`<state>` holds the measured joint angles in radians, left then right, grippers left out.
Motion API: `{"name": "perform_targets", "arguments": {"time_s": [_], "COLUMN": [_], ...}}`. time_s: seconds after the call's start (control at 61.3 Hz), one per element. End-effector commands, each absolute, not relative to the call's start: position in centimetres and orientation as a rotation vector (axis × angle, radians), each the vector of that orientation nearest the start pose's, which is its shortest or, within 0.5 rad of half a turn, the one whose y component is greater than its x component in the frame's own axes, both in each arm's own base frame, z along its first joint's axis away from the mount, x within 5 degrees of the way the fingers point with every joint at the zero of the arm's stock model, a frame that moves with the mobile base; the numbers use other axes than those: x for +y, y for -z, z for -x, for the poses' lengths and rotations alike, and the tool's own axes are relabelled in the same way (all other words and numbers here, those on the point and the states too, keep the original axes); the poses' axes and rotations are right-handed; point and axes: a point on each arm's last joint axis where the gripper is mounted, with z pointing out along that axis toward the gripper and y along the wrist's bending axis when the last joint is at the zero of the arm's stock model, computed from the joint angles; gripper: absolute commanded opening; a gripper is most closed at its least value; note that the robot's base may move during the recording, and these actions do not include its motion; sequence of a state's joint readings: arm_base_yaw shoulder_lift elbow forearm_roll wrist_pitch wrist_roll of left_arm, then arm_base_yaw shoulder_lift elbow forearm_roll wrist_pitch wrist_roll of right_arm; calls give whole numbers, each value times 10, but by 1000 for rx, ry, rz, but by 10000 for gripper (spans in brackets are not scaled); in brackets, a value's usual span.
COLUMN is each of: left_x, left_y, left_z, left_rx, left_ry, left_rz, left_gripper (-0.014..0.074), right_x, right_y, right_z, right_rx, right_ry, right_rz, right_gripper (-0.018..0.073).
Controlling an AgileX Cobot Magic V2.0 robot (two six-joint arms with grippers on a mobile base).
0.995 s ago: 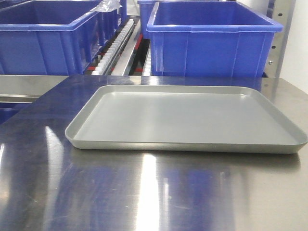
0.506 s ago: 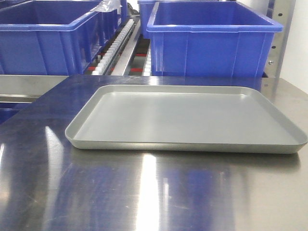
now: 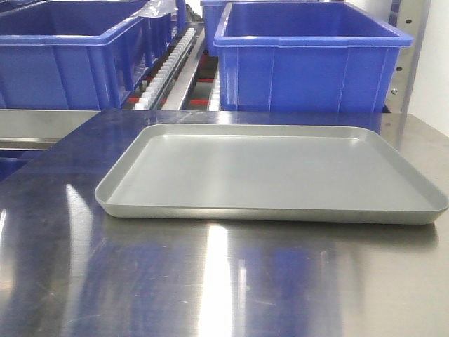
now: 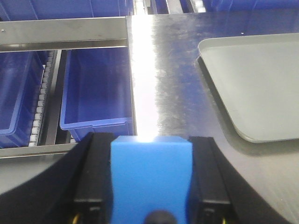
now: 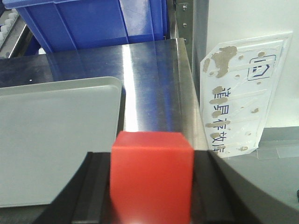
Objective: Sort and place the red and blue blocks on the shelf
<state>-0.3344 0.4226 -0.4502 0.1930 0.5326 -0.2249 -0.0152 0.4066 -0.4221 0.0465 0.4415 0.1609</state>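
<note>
Left wrist view: the left fingers (image 4: 100,172) are closed on the blue block (image 4: 152,182), one black pad against each side face. The block is held clear above the steel desk (image 4: 159,70), near its left edge. The grey tray (image 4: 261,136) lies on the desk to the right of the block. To the left we see the shelf (image 4: 60,30), with its front rail and a blue bin (image 4: 98,88) on a lower level.

Right wrist view: the right fingers (image 5: 98,186) are clamped on the red block (image 5: 152,177), again gripping both side faces. The block hangs over the right part of the desk (image 5: 154,84), just right of the tray's (image 5: 56,140) near corner. A white sign holder (image 5: 238,93) with printed characters hangs on the wall beyond the desk edge.

Front view: we see the tray (image 3: 266,214) alone on the desk (image 3: 210,281). Behind it, two large blue bins (image 3: 309,63) sit on the shelf (image 3: 42,125), with white rollers (image 3: 165,70) between them. Neither arm nor block shows here.
</note>
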Motion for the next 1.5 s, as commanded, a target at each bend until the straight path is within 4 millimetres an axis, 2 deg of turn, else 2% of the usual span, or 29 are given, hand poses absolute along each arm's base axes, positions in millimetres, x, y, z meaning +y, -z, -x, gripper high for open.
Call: {"name": "perform_targets", "arguments": {"time_s": [0.0,1.485], "left_x": [-22,-22], "left_y": [-304,-304], "left_z": [-88,-88], "left_rx": [1876,1876], "left_ry": [183,183], "left_rz": [-204,-204], "left_gripper": [128,128], "right_x": [-1,-1], "right_y": [-305,-305], "right_z": [-91,-91], "right_rx": [1782,1782], "right_ry": [-141,-141], "right_rz": [-186,-186], "right_gripper": [57,57]}}
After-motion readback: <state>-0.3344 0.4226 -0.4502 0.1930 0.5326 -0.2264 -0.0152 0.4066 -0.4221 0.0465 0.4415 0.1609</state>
